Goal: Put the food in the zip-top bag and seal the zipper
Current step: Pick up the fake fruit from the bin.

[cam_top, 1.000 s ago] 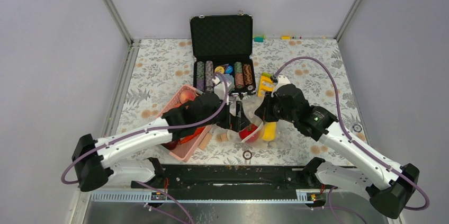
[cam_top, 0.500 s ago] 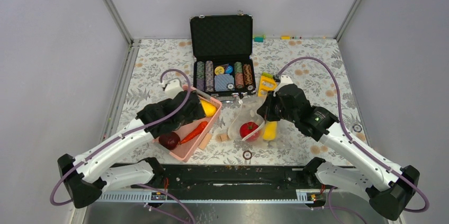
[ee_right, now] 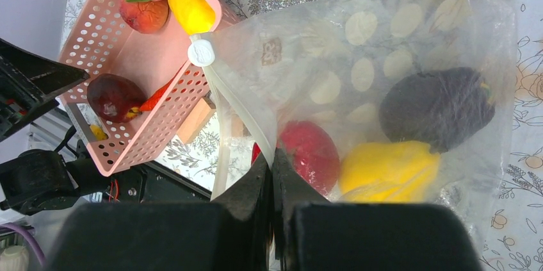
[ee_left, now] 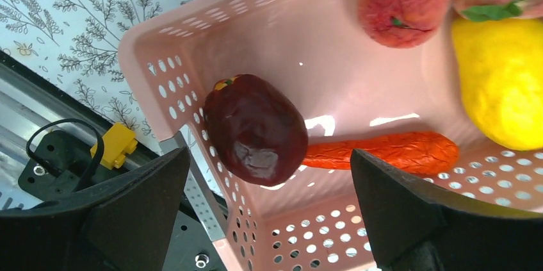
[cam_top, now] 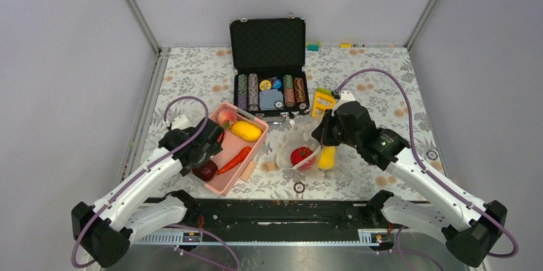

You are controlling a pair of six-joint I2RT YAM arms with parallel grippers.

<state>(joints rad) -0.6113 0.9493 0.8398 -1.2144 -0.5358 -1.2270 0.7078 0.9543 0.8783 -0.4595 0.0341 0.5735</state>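
Bright even light, soft shadows, sharp overhead view, glare spots on pink basket (ee_left: 320, 47) floor, blurred near fingers.

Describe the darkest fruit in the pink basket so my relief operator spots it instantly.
Find the pink basket beside the zip-top bag. In its near corner, next to the carrot, lies a wrinkled maroon fruit, the only dark piece there.

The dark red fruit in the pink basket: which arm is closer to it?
Left. The left end effector hangs open just above the fruit in the basket. The right end effector is away to the side, shut on the bag at its mouth edge.
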